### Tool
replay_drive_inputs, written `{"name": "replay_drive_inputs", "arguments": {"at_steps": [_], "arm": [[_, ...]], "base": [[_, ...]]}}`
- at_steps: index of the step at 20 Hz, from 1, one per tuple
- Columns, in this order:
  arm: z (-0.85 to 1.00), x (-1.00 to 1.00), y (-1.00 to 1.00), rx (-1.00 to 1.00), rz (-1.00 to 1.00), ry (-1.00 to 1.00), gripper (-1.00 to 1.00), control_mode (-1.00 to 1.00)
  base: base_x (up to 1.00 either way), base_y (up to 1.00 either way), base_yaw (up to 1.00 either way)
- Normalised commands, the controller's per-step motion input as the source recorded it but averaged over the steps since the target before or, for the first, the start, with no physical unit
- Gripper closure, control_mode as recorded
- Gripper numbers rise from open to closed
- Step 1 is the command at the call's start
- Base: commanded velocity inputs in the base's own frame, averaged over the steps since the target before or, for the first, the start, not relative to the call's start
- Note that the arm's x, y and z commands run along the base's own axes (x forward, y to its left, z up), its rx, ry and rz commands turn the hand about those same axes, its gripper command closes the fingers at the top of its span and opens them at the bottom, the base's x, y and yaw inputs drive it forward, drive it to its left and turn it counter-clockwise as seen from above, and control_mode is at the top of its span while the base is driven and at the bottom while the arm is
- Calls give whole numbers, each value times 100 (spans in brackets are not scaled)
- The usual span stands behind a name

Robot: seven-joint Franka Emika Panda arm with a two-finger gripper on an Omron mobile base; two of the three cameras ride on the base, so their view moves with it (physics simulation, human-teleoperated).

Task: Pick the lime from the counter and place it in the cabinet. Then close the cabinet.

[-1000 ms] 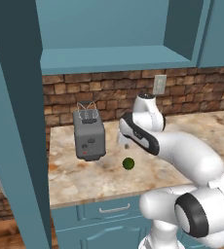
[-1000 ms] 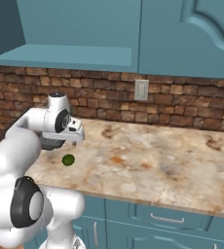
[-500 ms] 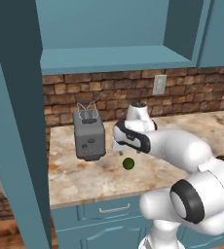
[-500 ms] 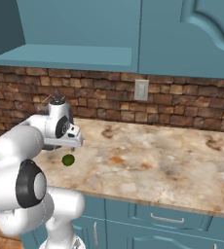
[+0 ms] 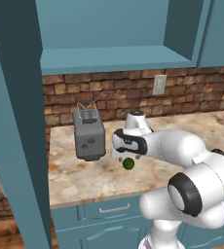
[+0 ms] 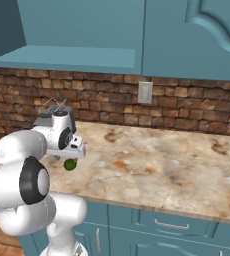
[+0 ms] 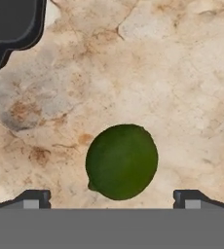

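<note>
Grey toaster (image 5: 88, 133) stands on the marbled counter (image 5: 80, 175) at 9 o'clock from the lime (image 5: 128, 163). The gripper (image 7: 112, 199) hovers directly above the lime, fingers spread wide apart, the fruit lying between their tips on the stone. At 12 o'clock overhead, the teal cabinet (image 5: 114, 58) stands open.

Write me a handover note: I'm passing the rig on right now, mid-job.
Gripper: open, above the lime, fingertips to either side of it, nothing held.
Lime: on the counter, near the front edge, right of the toaster.
Cabinet: open, shelf bare where it shows.
Done: gripper lined up over the lime.
Left: lower, close on the lime, lift it onto the cabinet shelf, release, shut the cabinet.
</note>
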Motion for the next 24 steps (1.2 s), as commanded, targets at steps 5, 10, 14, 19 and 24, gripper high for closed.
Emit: {"name": "replay_drive_inputs", "arguments": {"at_steps": [5, 10, 14, 19, 24], "arm": [[-30, 0, 0, 0, 0, 0, -100, -100], [-33, 1, 0, 0, 0, 0, -100, -100], [-33, 6, 0, 0, 0, 0, -100, -100], [-31, 11, 0, 0, 0, -2, -100, -100], [-33, 6, 0, 0, 0, -4, 100, -100]], "base": [[0, 0, 0], [0, 0, 0], [0, 0, 0], [0, 0, 0], [0, 0, 0]]}}
